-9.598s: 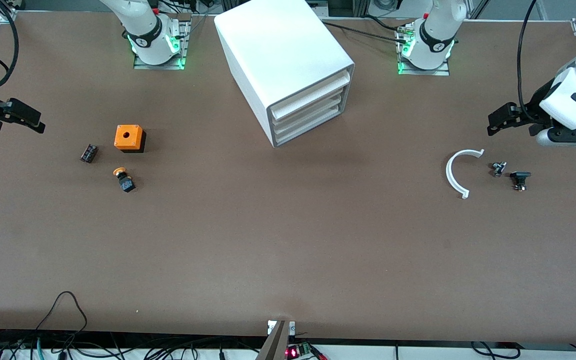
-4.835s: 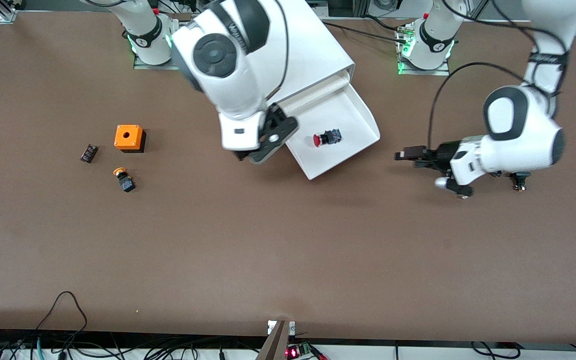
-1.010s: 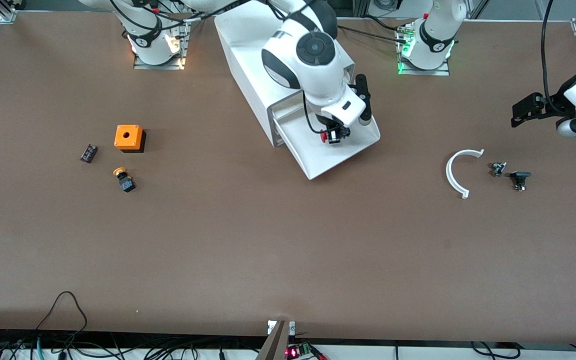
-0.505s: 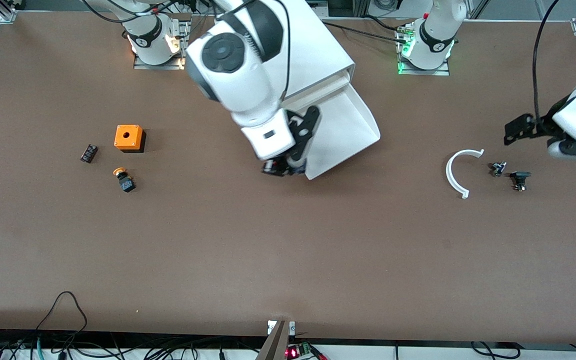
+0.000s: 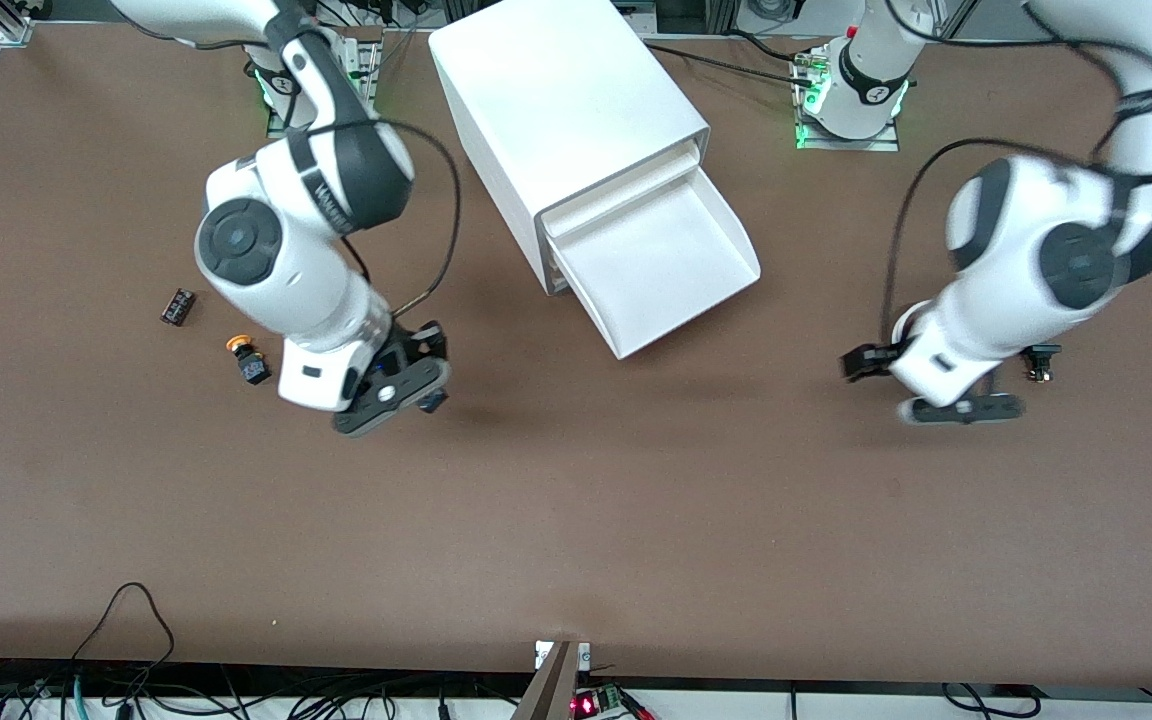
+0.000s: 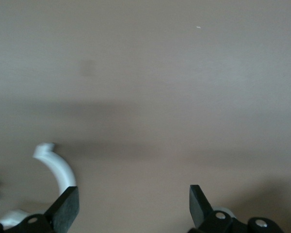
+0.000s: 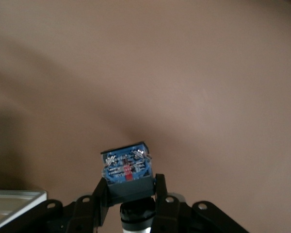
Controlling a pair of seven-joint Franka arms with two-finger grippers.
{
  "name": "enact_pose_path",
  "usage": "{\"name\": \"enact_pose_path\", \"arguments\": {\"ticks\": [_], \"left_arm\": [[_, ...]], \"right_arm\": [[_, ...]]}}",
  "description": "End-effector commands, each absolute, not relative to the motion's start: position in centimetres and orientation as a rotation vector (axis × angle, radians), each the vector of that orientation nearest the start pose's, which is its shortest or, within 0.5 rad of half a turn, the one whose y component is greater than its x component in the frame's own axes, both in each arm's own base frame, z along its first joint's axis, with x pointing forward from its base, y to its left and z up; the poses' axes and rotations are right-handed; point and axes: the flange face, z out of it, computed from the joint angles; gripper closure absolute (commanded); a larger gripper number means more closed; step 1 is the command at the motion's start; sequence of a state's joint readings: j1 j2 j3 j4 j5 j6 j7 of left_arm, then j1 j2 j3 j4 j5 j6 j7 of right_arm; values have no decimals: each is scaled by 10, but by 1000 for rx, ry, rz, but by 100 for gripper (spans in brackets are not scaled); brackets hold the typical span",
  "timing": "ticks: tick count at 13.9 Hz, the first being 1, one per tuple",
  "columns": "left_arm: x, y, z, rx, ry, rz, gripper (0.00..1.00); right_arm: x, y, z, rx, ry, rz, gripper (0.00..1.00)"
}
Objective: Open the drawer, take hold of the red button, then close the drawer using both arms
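Note:
The drawer [image 5: 671,265] stands pulled out of the white cabinet [image 5: 556,90] below the top drawer, and its tray is bare. My right gripper [image 5: 406,385] is over bare table between the drawer and the orange-capped button. In the right wrist view it [image 7: 128,187] is shut on the button [image 7: 126,170] by its black, blue-marked body; the red cap is hidden. My left gripper [image 5: 861,362] is over the table toward the left arm's end, apart from the drawer. In the left wrist view it [image 6: 133,208] is open and empty.
An orange-capped button [image 5: 248,362] and a small black part [image 5: 177,306] lie beside the right arm. A white curved piece [image 6: 58,167] lies by my left gripper's finger. A black part [image 5: 1039,360] lies beside the left arm.
My right gripper has carried the button from the drawer's front corner toward the right arm's end of the table. My left arm has swung in from the table's end and come down over the white curved piece.

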State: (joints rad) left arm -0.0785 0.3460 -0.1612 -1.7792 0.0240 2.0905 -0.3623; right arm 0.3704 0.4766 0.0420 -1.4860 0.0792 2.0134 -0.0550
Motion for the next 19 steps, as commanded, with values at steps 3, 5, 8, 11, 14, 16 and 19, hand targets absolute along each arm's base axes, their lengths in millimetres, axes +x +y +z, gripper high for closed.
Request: {"name": "enact_pose_path", "arguments": {"ticks": [3, 5, 8, 11, 14, 16, 19], "left_arm": [[578, -224, 291, -3172, -300, 13, 0], [542, -268, 286, -3194, -166, 68, 0], [496, -308, 285, -3198, 0, 122, 0], [467, -324, 287, -3186, 90, 148, 0], [429, -342, 284, -3159, 196, 195, 0], [402, -357, 280, -3138, 278, 225, 0], [378, -377, 287, -3131, 371, 216, 0]], "right_arm": [[602, 229, 345, -3193, -288, 87, 72], [586, 197, 316, -3206, -155, 83, 71], [555, 157, 264, -3181, -132, -54, 70], [536, 142, 231, -3161, -147, -103, 70], [528, 135, 218, -3163, -144, -79, 68], [527, 123, 212, -3169, -82, -49, 11], [535, 125, 228, -3163, 74, -80, 0]]}}
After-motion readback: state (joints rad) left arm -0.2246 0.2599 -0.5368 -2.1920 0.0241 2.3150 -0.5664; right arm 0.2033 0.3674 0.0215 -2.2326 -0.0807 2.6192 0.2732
